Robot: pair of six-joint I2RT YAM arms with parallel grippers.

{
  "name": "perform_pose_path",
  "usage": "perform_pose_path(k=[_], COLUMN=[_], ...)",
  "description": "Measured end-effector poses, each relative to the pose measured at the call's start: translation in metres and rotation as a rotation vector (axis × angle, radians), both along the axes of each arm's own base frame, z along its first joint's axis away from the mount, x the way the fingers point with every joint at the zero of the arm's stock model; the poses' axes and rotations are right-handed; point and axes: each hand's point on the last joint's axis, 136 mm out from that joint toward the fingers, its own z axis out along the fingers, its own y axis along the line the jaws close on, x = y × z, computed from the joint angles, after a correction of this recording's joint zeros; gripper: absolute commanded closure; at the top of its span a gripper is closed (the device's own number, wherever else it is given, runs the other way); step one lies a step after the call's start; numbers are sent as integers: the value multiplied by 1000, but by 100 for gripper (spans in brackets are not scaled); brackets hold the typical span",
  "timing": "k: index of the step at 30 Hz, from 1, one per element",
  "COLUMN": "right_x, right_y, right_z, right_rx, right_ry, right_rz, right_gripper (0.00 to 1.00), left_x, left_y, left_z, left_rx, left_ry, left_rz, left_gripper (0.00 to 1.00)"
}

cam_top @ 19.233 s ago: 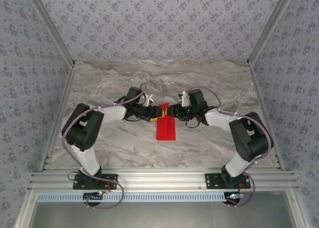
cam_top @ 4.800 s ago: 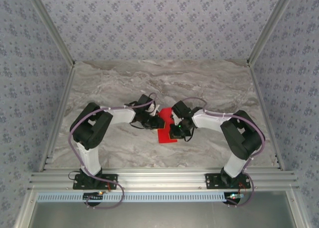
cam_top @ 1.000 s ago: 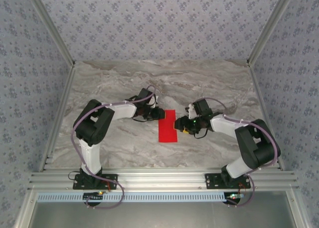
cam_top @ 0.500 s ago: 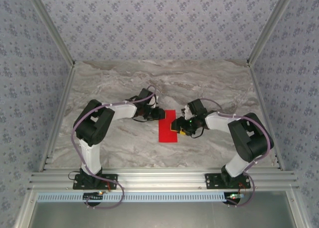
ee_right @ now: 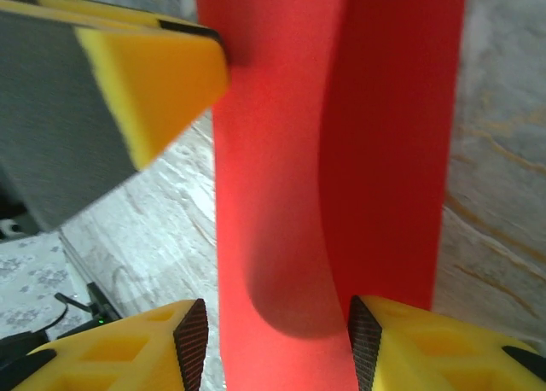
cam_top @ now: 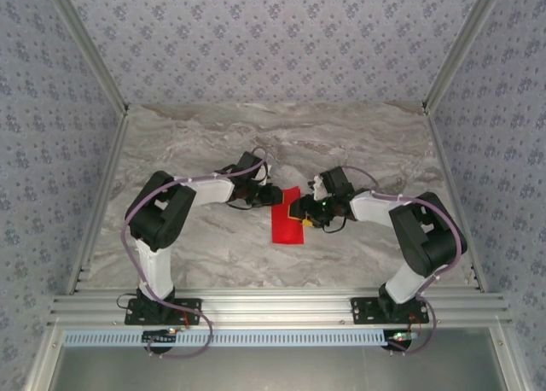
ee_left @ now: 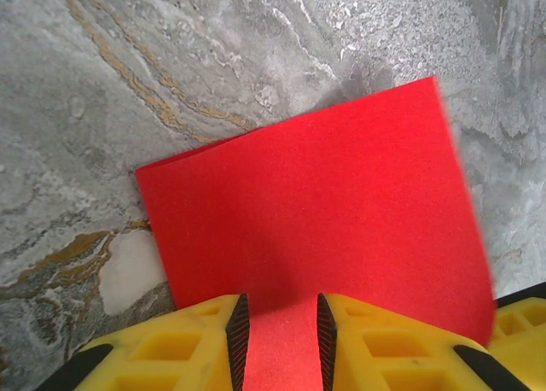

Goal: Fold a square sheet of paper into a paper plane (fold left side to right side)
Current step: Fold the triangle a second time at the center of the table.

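Observation:
The square sheet of paper (cam_top: pixel 287 225) is bright red and lies folded into an upright rectangle on the middle of the marble table. Its top right part is raised off the table. My left gripper (cam_top: pixel 275 195) rests on the paper's upper left edge. In the left wrist view its jaws (ee_left: pixel 277 312) stand a little apart, with flat red paper (ee_left: pixel 316 186) showing between them. My right gripper (cam_top: pixel 299 212) is at the paper's right edge, open. In the right wrist view it (ee_right: pixel 273 323) straddles a curled-up layer of the paper (ee_right: pixel 273 152). A left finger (ee_right: pixel 153 75) shows beyond.
Grey-veined marble table (cam_top: pixel 213 135) with wallpapered walls on three sides and metal rails along the left and right edges. An aluminium rail (cam_top: pixel 273 310) at the near edge carries both arm bases. Both forearms reach inward across the table's middle.
My right gripper has moved left onto the paper's right edge, and the paper's top right part has lifted. The left arm has moved down.

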Motion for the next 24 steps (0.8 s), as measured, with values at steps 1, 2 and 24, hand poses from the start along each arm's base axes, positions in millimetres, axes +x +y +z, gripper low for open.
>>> perform_pose_path(k=[1,2,24], right_x=[2,4,37], right_y=[0,0,2], right_z=[1,3,33], right_rx=[7,14,139], right_ry=[-5,-8,-18], right_rz=[-3,-7,-37], right_gripper=[51,51,58], left_x=[0,0,-111], left_y=[0,0,11], left_z=[0,1,111], left_rx=[0,-1,-17], left_ry=[-1,-3,-477], left_rz=[0,-2,-223], left_gripper=[68,67,28])
